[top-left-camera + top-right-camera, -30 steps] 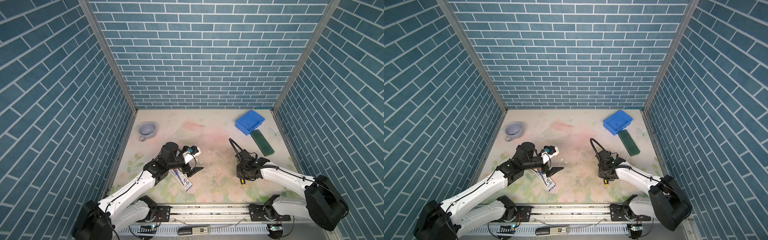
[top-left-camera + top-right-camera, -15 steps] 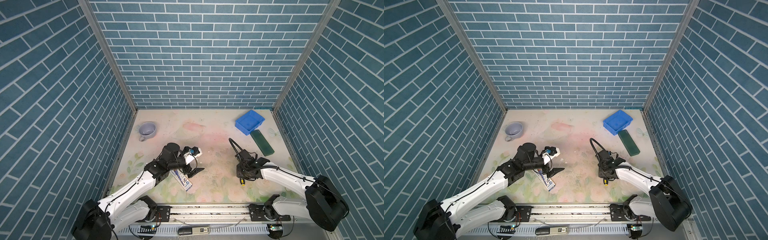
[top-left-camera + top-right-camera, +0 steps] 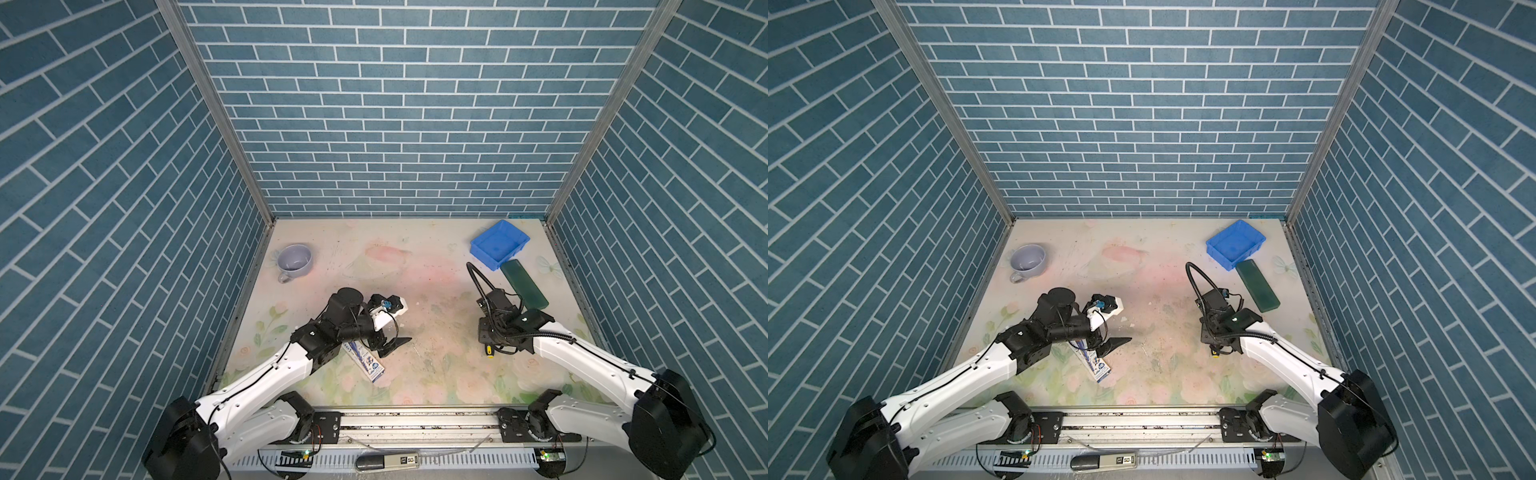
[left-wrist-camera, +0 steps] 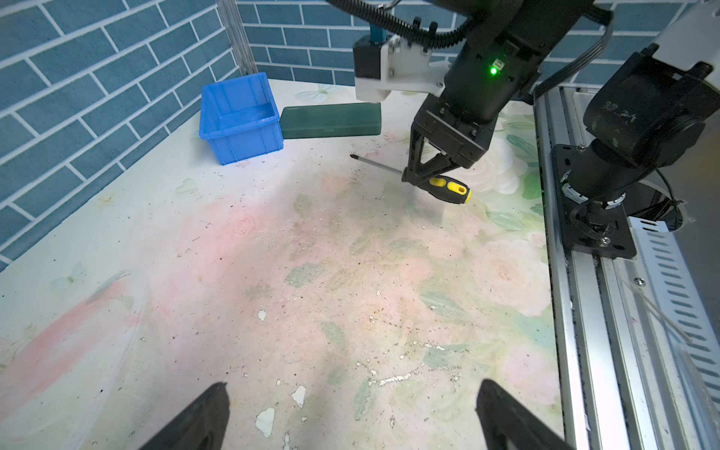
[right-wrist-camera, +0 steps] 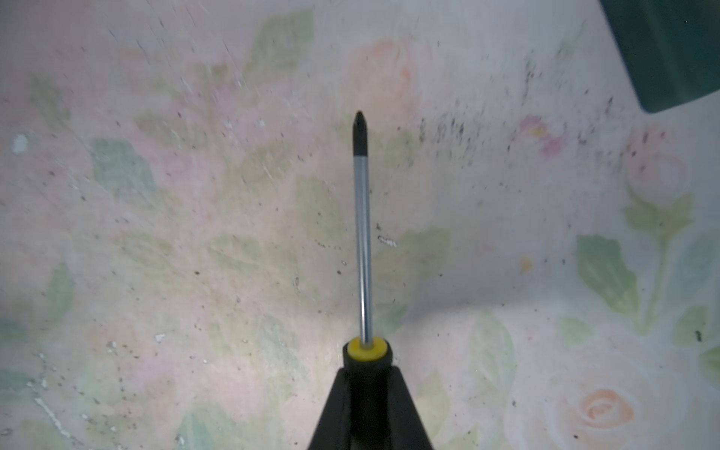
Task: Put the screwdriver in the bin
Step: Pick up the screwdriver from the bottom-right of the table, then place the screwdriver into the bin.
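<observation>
The screwdriver (image 4: 450,189), with a black-and-yellow handle and a thin metal shaft (image 5: 362,233), is held low over the table at the right front. My right gripper (image 5: 366,374) is shut on its handle just behind the yellow collar, and the shaft points away from the wrist. In both top views only the handle's yellow end (image 3: 489,352) (image 3: 1214,354) shows under the gripper. The blue bin (image 3: 513,254) (image 3: 1248,253) (image 4: 245,142) stands empty at the back right, well apart from the tool. My left gripper (image 4: 350,420) (image 3: 392,347) hovers open over bare table at the left front.
A dark green slab (image 3: 523,283) lies between the bin and my right arm. A lavender cup (image 3: 294,259) sits at the back left. A blue-and-white box (image 3: 365,361) lies under my left wrist. A metal rail (image 3: 415,419) runs along the front edge.
</observation>
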Action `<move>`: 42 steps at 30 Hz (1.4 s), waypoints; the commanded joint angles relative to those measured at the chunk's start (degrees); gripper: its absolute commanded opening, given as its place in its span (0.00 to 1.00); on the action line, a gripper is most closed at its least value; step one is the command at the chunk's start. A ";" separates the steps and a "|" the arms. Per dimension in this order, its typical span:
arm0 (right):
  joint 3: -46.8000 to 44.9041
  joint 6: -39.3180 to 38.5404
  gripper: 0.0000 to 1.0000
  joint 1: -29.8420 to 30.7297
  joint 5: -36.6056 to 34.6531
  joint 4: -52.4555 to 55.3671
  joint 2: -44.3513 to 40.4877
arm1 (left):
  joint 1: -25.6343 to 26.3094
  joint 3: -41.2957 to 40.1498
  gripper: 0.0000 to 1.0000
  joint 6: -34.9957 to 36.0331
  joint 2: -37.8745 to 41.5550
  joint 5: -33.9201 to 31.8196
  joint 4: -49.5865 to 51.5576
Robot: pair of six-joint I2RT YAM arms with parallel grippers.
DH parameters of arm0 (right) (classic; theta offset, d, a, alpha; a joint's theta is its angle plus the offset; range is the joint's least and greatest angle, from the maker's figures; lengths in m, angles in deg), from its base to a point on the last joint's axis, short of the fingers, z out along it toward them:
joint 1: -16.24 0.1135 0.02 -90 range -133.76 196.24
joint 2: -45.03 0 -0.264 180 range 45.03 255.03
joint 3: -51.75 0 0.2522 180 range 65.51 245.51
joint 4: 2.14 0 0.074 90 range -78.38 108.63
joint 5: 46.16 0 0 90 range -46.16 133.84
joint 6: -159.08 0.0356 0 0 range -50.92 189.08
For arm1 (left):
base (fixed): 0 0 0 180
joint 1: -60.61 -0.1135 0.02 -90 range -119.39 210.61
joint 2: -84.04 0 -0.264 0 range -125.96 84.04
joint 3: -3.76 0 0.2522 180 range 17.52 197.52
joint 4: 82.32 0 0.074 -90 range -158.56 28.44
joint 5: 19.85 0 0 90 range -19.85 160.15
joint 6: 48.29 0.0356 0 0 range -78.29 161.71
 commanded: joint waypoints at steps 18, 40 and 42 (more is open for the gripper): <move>17.03 -15.09 0.00 -12.55 1.63 -10.52 5.99 | 4.17 4.38 1.00 -9.29 -13.13 -11.92 -23.55; 27.81 -17.47 0.00 -24.42 5.25 -30.10 23.16 | 5.10 15.00 1.00 -11.27 -33.05 -11.09 -37.23; 28.91 -17.46 0.00 -25.80 6.00 -31.19 24.74 | 5.22 17.00 1.00 -11.23 -34.47 -10.97 -36.71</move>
